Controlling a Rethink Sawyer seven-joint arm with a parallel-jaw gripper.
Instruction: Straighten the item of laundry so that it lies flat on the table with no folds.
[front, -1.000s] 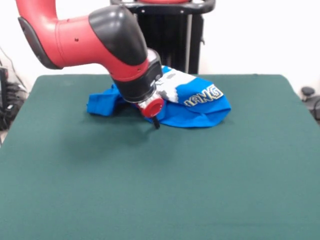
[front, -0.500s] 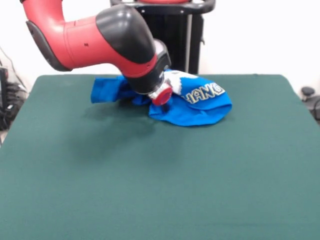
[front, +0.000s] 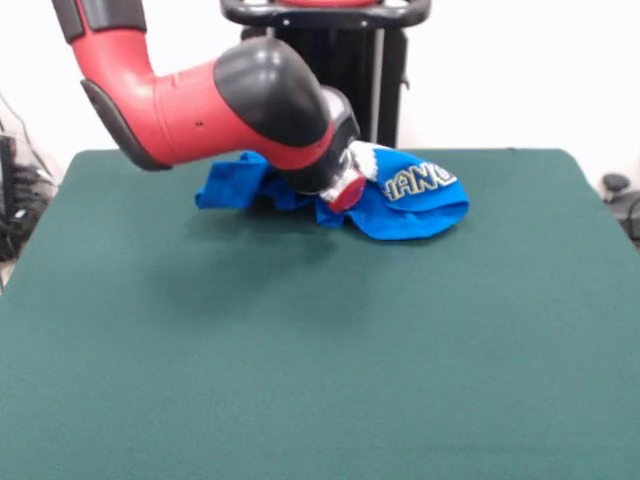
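One bunched-up T-shirt (front: 410, 205) near the surface's (front: 320, 380) far edge, end effector grip hidden, so I'd drag slowly outward.

A robot lab: red arm (front: 200, 100), green felt table (front: 320, 350), bare white wall (front: 520, 70).

The arm (front: 250, 110) hides the pincer and the T-shirt's (front: 410, 200) middle.

Bright blue soft cotton T-shirt (front: 405, 205) with white-and-yellow block lettering, bunched and folded, not flat, lying near far edge of large dark green felt-covered table (front: 320, 350), middle partly hidden, one crumpled end stretching left.
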